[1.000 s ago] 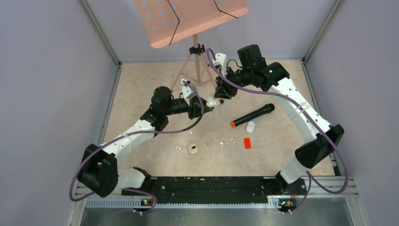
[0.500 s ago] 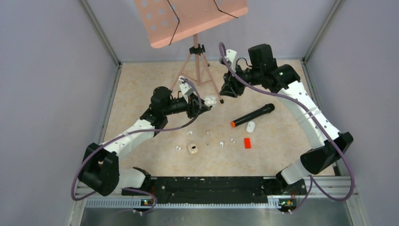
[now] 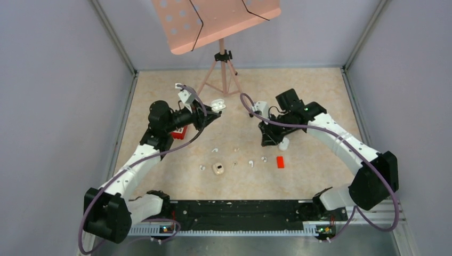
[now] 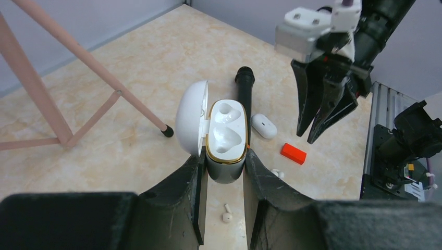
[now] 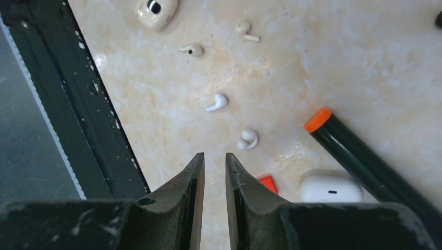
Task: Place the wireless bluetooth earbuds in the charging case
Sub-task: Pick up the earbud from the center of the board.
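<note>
while the earbuds point(image 3: 250, 162) lie scattered near centre on the table point(image 3: 160, 90), the open, empty charging case point(image 4: 225, 136) sits clamped in the left gripper point(image 4: 224, 161), raised near the pink stand's foot; right gripper point(image 5: 214, 159) narrow, empty, by the microphone point(image 5: 359, 156).

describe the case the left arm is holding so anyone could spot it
Near the foot of the pink stand, the left gripper clamps a charging case above the table. Unlike the closed white case by the microphone and the beige case near the front, its lid is open, showing a gold rim and two empty sockets.
</note>
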Tool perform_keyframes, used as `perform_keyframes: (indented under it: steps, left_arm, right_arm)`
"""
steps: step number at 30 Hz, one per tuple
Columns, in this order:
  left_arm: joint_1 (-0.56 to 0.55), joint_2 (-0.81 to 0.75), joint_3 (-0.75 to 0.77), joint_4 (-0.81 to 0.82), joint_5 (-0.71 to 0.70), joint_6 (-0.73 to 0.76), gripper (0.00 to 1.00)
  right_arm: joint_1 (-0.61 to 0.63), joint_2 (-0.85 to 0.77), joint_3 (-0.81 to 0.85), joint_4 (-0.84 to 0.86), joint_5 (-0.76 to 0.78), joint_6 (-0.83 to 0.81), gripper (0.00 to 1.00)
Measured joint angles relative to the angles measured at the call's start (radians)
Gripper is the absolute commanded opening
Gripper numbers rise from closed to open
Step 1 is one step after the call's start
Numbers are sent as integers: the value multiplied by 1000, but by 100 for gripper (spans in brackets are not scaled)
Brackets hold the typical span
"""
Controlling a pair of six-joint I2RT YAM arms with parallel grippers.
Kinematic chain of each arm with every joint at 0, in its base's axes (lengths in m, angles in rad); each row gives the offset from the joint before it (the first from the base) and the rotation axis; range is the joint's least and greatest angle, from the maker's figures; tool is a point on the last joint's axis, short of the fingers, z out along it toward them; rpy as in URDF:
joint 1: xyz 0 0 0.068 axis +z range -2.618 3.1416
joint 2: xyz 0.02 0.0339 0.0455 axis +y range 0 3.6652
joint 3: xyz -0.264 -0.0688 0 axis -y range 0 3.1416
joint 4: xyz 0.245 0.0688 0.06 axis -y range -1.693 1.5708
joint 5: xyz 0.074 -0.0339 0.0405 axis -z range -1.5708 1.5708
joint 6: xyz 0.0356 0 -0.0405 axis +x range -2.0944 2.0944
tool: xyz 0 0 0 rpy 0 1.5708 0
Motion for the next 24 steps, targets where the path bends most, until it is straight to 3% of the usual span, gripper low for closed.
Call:
perform_keyframes:
  steps: [7, 14, 24]
  left_arm:
    - [33, -107, -68, -69, -64, -35, 0]
    - [49, -212, -129, -134, -150, -52, 0]
    - [111, -279, -142, -212, -114, -39, 0]
  right_arm:
    - [75, 47, -100, 72, 79, 33, 21]
    - [142, 98, -116, 140, 141, 170, 20]
    - [141, 243, -62, 220, 97, 257, 16]
